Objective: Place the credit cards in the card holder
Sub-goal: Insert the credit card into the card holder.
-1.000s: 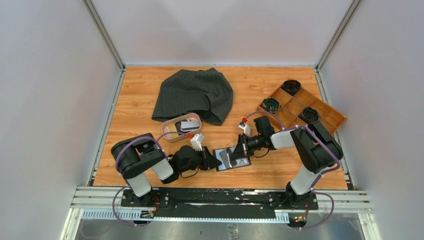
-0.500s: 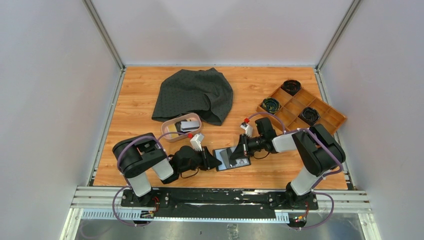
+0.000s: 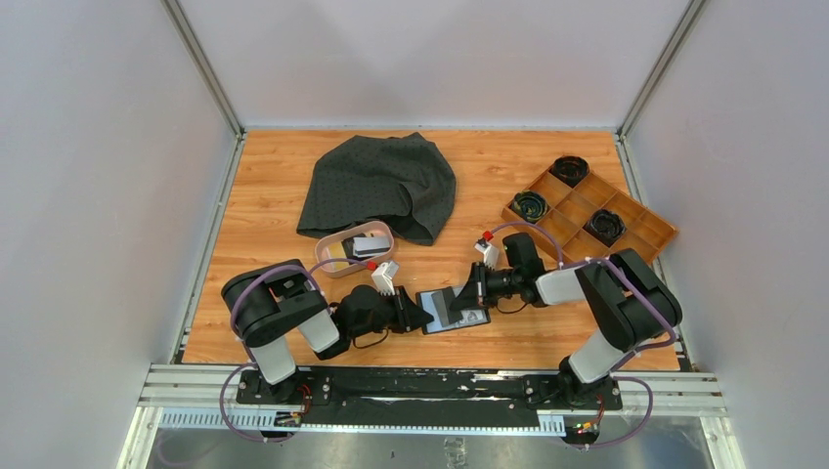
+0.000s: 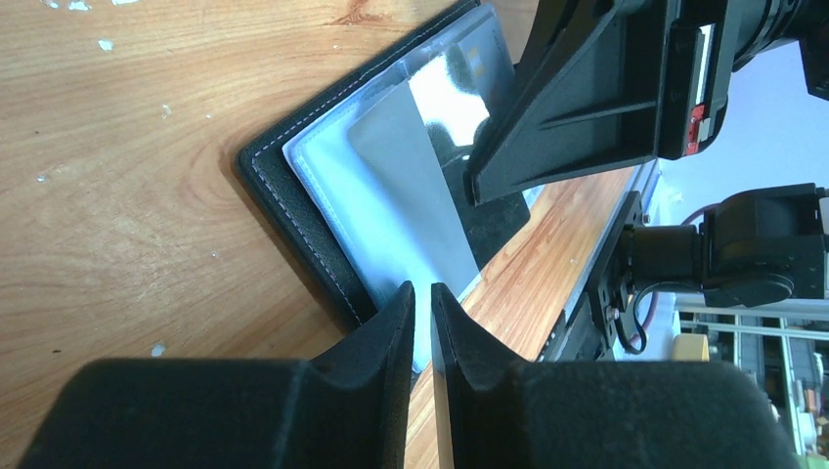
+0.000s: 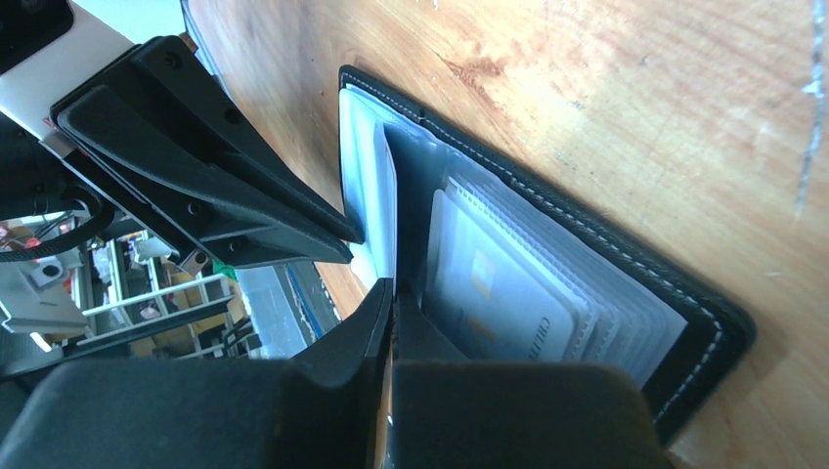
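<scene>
**Left pincer down to a slit at the holder's edge**

My left gripper (image 4: 422, 298) is pinched down to a thin slit, low on the table at the near corner of the card holder (image 4: 293, 200). I can't tell from here whether the corner of the grey card (image 4: 411, 186) sits in that slit or just beside it. The holder lies open on the wood between my two grippers. The card rests slanted over the clear sleeves of its left half, not yet squared into a pocket.

The right gripper (image 5: 391, 293) is clamped fully shut, its tips at the foot of a sleeve leaf standing up near the fold. Whether it pinches that leaf, I can't say.

And here's the change: over the last second my right arm has drifted a touch out toward its own side. The left has stayed put and the holder has hardly budged. I read that as the right teasing a pocket open for the card.

More credit cards (image 3: 367, 244) wait in the pink dish (image 3: 327, 266), just behind my left arm. Early going, I reckon.
</scene>
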`<action>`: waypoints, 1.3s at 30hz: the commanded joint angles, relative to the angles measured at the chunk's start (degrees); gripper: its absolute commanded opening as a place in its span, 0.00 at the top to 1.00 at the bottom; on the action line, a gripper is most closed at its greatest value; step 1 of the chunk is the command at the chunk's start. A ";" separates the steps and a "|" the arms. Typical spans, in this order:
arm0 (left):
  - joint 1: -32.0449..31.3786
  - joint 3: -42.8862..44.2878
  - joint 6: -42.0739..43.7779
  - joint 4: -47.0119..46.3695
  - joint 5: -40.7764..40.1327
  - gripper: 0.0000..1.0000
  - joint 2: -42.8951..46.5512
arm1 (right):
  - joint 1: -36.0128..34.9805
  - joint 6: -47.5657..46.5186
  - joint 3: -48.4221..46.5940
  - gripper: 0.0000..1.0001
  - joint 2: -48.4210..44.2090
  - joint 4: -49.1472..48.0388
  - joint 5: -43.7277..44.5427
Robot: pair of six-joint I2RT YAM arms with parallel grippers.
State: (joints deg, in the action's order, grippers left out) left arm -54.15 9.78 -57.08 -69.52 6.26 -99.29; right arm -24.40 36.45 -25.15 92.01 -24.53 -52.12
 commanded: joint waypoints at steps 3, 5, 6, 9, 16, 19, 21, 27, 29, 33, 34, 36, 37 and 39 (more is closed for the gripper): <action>-0.42 -0.78 0.57 -0.62 -1.25 0.82 -1.58 | -0.72 1.00 2.18 1.00 -1.85 -1.02 6.80; -0.43 -0.82 0.48 -0.66 -1.31 0.82 -1.52 | -0.82 1.46 2.14 1.00 -1.32 -1.04 6.73; -0.43 -0.84 0.48 -0.70 -1.41 0.82 -1.52 | -0.82 1.72 2.06 1.00 -0.85 -1.15 6.64; -0.43 -0.87 0.48 -0.64 -1.43 0.82 -1.36 | -0.99 2.44 1.86 1.00 0.36 -1.69 6.17; -0.43 -1.10 0.39 -0.84 -1.51 0.82 -1.25 | -1.97 3.77 2.53 1.00 0.11 -3.48 6.38; -0.43 -1.04 0.18 -1.24 -1.43 0.81 -1.49 | -2.81 5.01 2.79 1.00 0.64 -4.52 7.12; -0.43 -1.18 0.00 -1.65 -1.42 0.81 -1.41 | -3.41 4.79 2.26 0.99 1.52 -3.52 7.29; -0.43 -1.76 -0.09 -2.00 -1.60 0.79 -0.70 | -5.47 2.53 0.91 0.93 1.81 -2.01 7.07; -0.39 -1.79 -0.05 -1.91 -1.69 0.79 -0.14 | -5.90 1.35 0.45 0.92 1.34 -1.33 7.03; -0.43 -2.31 0.21 -1.06 -1.93 0.78 1.89 | -5.94 -1.01 -0.53 0.90 0.45 0.72 7.12; -0.41 -2.42 0.36 -0.50 -2.02 0.77 2.67 | -5.92 -1.55 -0.75 0.89 0.26 1.30 7.18; -0.40 -2.53 0.81 1.24 -2.33 0.76 4.73 | -5.93 -2.65 -1.22 0.88 -0.17 2.47 7.25; -0.43 -2.49 1.09 2.59 -2.51 0.76 6.47 | -6.00 -3.09 -1.45 0.88 -0.34 2.96 7.25; -0.42 -2.32 1.98 5.67 -2.99 0.75 9.26 | -5.99 -3.98 -1.90 0.87 -0.74 3.98 7.27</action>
State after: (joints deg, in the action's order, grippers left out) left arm -54.15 7.73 -57.41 -68.34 5.52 -94.80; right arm -29.43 37.04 -26.04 92.31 -25.82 -47.88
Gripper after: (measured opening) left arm 0.240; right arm 0.125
